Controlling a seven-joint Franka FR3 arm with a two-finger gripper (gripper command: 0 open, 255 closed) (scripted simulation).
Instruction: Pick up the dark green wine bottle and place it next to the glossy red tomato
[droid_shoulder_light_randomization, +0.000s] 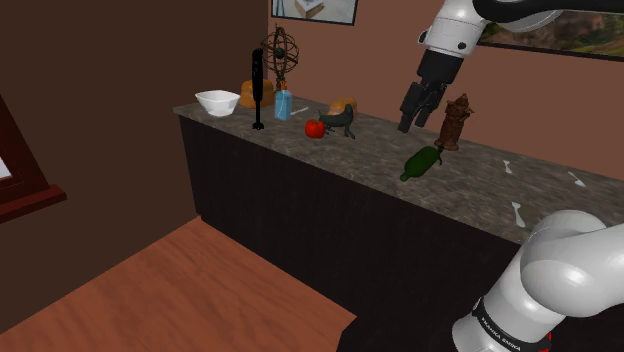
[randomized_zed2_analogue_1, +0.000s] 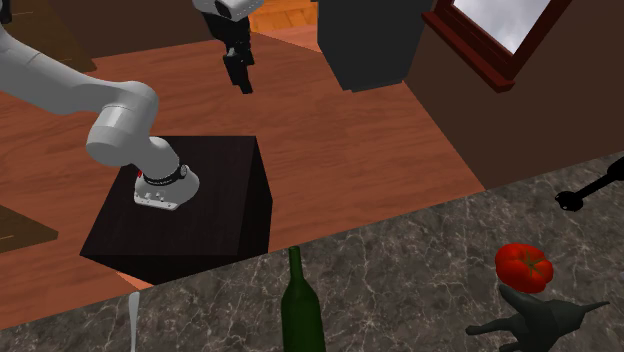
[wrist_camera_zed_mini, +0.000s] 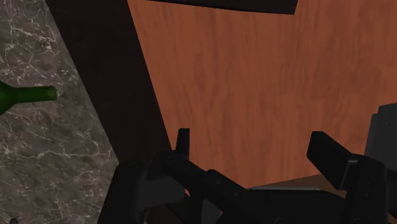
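The wooden floor (droid_shoulder_light_randomization: 150, 290) runs along a long counter (droid_shoulder_light_randomization: 470, 190) with a mottled stone top and a dark front. The white arm (randomized_zed2_analogue_1: 60, 85) rises from the black stand (randomized_zed2_analogue_1: 210, 190) on the floor, just off the counter's front edge.

The gripper (droid_shoulder_light_randomization: 408, 122) hangs high in the air with its fingers (wrist_camera_zed_mini: 183, 146) spread apart and nothing between them. The wrist view looks down on floor just outside the front edge.

The bottle (droid_shoulder_light_randomization: 422, 163) is dark green and lies on its side on the counter. It sits close to the front edge, with its neck pointing towards that edge, below and apart from the gripper. Behind it, farther from the front edge, a brown figurine (droid_shoulder_light_randomization: 456, 122) stands upright.

A white bowl (droid_shoulder_light_randomization: 217, 102) sits at the counter's end corner, at the shoulder view's left. A black stick blender (droid_shoulder_light_randomization: 257, 90) stands upright near it, by the front edge.

The red tomato (droid_shoulder_light_randomization: 315, 128) rests between the blender and the bottle, near the front edge. It is well apart from the bottle and just beside a small black animal figure (droid_shoulder_light_randomization: 340, 120).
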